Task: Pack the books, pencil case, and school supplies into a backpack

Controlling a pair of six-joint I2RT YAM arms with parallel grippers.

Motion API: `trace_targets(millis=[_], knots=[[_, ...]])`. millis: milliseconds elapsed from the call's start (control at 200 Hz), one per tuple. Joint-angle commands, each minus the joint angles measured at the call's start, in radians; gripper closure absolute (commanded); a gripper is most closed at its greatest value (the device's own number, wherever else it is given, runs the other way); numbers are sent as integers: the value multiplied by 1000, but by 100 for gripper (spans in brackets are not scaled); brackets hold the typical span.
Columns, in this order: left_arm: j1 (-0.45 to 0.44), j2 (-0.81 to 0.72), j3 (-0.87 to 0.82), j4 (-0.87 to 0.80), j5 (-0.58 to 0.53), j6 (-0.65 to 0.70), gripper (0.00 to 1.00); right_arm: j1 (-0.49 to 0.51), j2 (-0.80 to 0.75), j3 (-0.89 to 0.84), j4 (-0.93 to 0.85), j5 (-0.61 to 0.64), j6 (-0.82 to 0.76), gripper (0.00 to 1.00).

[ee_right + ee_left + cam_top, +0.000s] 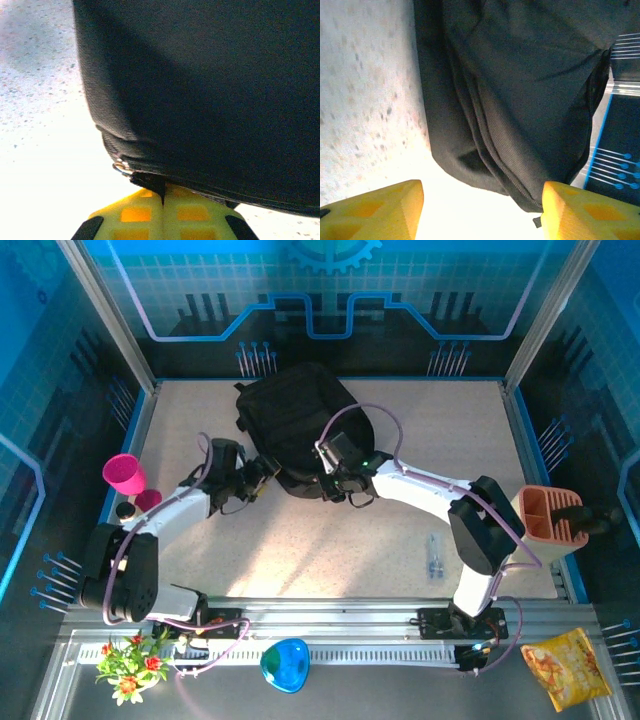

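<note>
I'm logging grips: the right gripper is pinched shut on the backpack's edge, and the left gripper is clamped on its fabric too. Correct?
Not quite: the left gripper is open, jaws spread with the backpack beyond them, as the left wrist view shows. The right gripper is pinched shut on the backpack's edge.

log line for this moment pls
left tool: open, beside backpack | right tool: shut on black tab at backpack edge | backpack: lying on table
</note>
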Motion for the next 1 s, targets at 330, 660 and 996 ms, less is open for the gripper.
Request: trace_targets(millis=[330, 660, 996], knots=[[-124, 176, -2, 339, -8, -292, 30, 3, -30, -54, 79, -73, 33, 100], [-142, 286, 61, 365, -13, -324, 54, -1, -62, -95, 70, -34, 42, 100], [-135, 315, 86, 204, -77, -241, 94, -103, -79, -141, -46, 107, 94, 100]])
